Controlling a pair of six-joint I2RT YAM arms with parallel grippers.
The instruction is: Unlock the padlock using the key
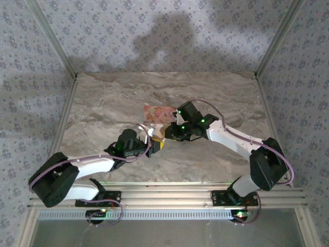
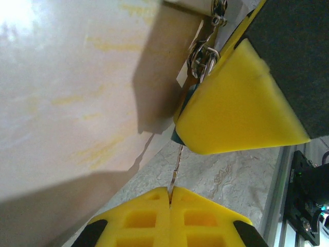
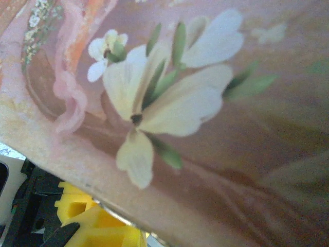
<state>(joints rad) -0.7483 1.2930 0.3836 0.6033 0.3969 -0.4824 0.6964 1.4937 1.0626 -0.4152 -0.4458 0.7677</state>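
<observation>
My left gripper (image 2: 170, 191) (image 1: 156, 145) is shut on the thin metal key (image 2: 176, 170). The key's blade runs up from the yellow fingertips to the padlock (image 2: 178, 138). Of that padlock, just a small bluish-grey corner peeks out under a yellow finger (image 2: 236, 113) of my right gripper (image 1: 169, 135), which looks closed on it. A small metal chain (image 2: 203, 56) links the lock to the pink floral box (image 1: 157, 112) (image 3: 205, 103). The two grippers meet at the box's near edge, above the table.
The box side (image 2: 77, 92) stands close on the left of my left gripper. The marble table (image 1: 216, 92) lies open around the box. An aluminium rail (image 1: 169, 193) runs along the near edge. The left gripper's yellow fingers (image 3: 97, 226) sit below the box edge in the right wrist view.
</observation>
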